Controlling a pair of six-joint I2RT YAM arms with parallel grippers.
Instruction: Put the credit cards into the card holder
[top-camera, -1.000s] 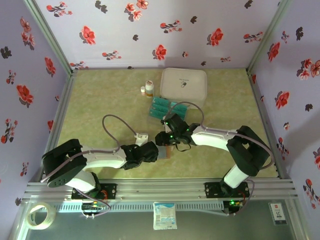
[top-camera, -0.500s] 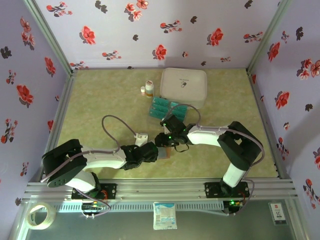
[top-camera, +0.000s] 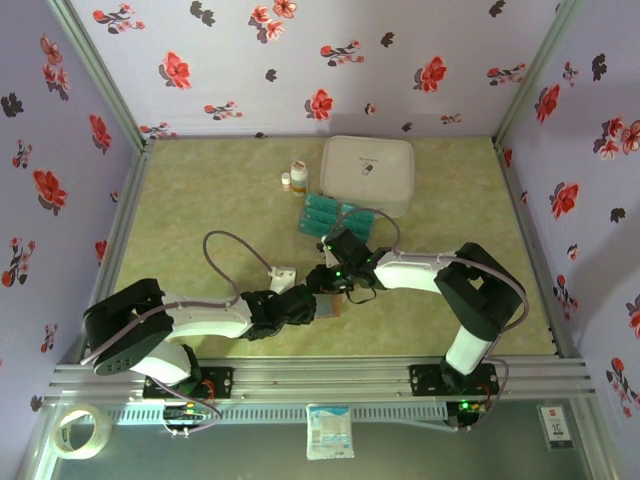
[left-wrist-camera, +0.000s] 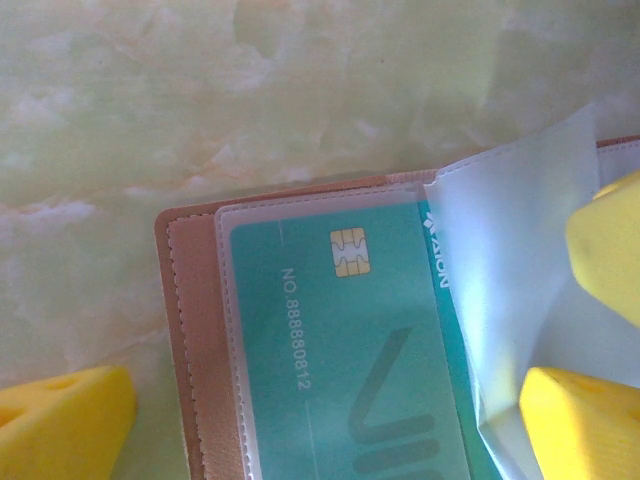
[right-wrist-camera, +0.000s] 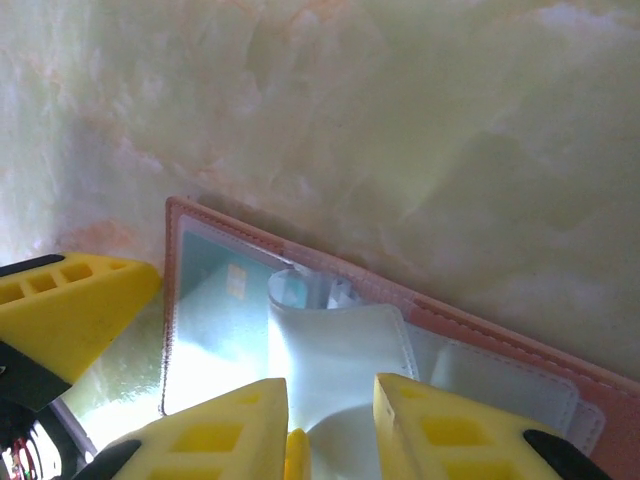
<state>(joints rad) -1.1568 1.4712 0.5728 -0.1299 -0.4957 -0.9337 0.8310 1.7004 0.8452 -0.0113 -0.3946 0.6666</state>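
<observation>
The card holder lies open on the table between both grippers, its brown leather edge framing a clear sleeve. One teal credit card with a gold chip sits inside that sleeve and shows through it. More credit cards lie in a stack farther back. My left gripper is open wide, straddling the holder. My right gripper stands over the holder, its jaws half closed with a gap, a raised pale sleeve leaf between them.
A large white plastic box sits at the back. Two small bottles stand left of it. A small white camera mount sits at the end of the left arm's cable. Walls close in the table on three sides.
The right gripper has edged left over the card holder and its jaws have narrowed around the sleeve leaf. The left arm and the holder have stayed put.
</observation>
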